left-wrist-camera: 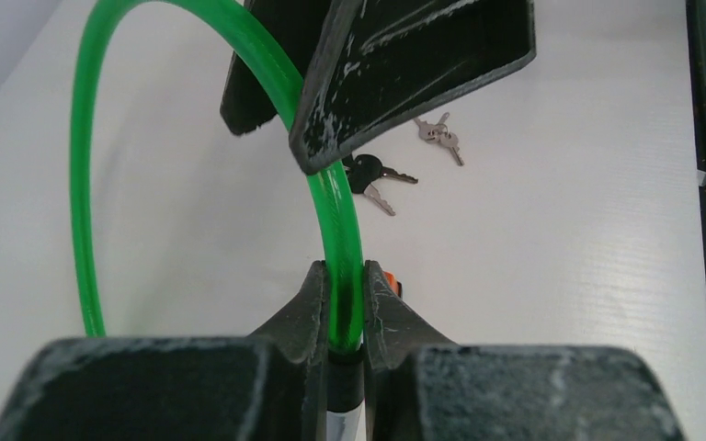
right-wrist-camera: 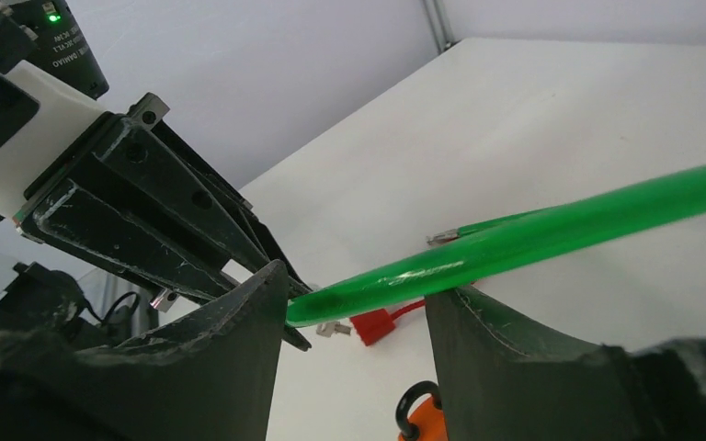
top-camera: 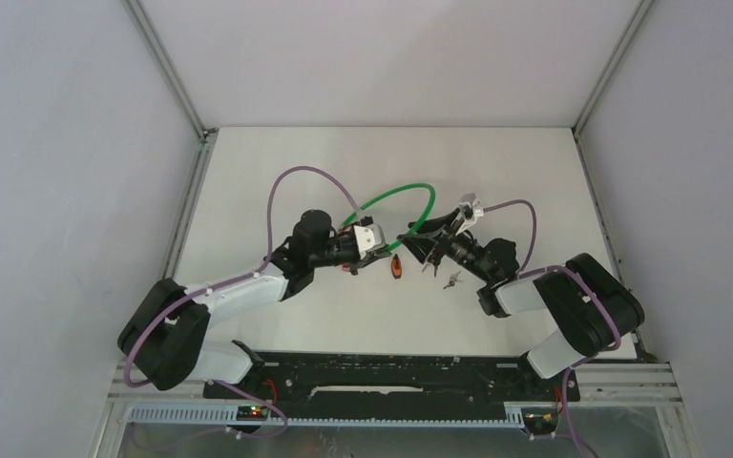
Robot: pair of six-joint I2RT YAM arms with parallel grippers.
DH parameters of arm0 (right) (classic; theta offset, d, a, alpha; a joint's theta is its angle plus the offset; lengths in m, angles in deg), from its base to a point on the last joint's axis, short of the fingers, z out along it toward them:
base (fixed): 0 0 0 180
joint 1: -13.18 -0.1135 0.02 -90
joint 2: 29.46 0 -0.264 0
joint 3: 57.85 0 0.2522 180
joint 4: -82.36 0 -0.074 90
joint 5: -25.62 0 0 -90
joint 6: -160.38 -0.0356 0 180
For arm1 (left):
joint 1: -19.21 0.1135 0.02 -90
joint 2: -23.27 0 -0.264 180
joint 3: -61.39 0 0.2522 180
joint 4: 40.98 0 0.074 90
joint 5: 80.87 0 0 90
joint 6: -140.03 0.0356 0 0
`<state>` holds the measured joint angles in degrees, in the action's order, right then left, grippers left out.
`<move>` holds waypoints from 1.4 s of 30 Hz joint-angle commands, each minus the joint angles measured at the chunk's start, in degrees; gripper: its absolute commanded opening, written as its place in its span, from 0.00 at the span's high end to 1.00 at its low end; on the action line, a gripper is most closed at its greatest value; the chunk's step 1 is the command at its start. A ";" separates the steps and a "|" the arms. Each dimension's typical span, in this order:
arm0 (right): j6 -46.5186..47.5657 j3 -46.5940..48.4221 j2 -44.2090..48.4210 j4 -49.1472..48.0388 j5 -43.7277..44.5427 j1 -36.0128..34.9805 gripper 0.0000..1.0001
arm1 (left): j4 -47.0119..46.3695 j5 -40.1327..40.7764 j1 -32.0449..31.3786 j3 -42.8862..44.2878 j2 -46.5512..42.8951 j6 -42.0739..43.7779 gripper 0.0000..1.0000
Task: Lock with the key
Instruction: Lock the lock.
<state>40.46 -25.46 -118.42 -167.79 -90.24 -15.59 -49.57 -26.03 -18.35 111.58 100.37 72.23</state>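
A green cable lock point(top-camera: 410, 194) arches above the table between my two grippers. My left gripper point(left-wrist-camera: 345, 276) is shut on the cable point(left-wrist-camera: 335, 211) just above its black end sleeve. My right gripper point(right-wrist-camera: 354, 285) stands open, and the cable's other stretch point(right-wrist-camera: 533, 234) lies across its fingertips, touching the right one. A black-headed pair of keys point(left-wrist-camera: 372, 175) and a silver pair of keys point(left-wrist-camera: 439, 136) lie loose on the table beneath the right gripper point(top-camera: 418, 240). In the top view the left gripper point(top-camera: 374, 239) faces the right one, close together.
A small orange box cutter with a black loop lies on the table between the grippers, seen also as the orange box cutter below my right fingers. A red tag point(right-wrist-camera: 372, 326) with a small silver piece lies under the left gripper. White walls enclose the table point(top-camera: 296, 324).
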 commanded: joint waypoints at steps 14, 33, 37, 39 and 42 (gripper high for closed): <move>-9.98 3.43 -2.50 -3.29 -5.56 2.89 0.86 | -3.16 -1.78 -1.38 0.06 -2.25 3.87 0.89; -6.56 -0.19 2.67 -3.12 4.65 0.64 1.00 | -13.61 14.44 -4.34 -7.02 -3.21 8.93 0.00; -4.99 -0.61 4.99 -0.91 7.04 -0.58 1.00 | -16.27 16.57 -4.87 -7.68 -2.45 8.26 0.00; -3.95 -0.42 6.89 2.70 8.50 -1.11 1.00 | -19.07 17.71 -5.10 -8.45 -2.32 7.43 0.00; -3.73 0.34 10.67 9.47 10.29 -1.50 1.00 | -24.85 21.28 -5.88 -9.52 -1.89 4.83 0.00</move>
<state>34.04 -26.44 -113.16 -162.26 -84.30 -16.40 -64.41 -9.79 -23.07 103.60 97.98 79.31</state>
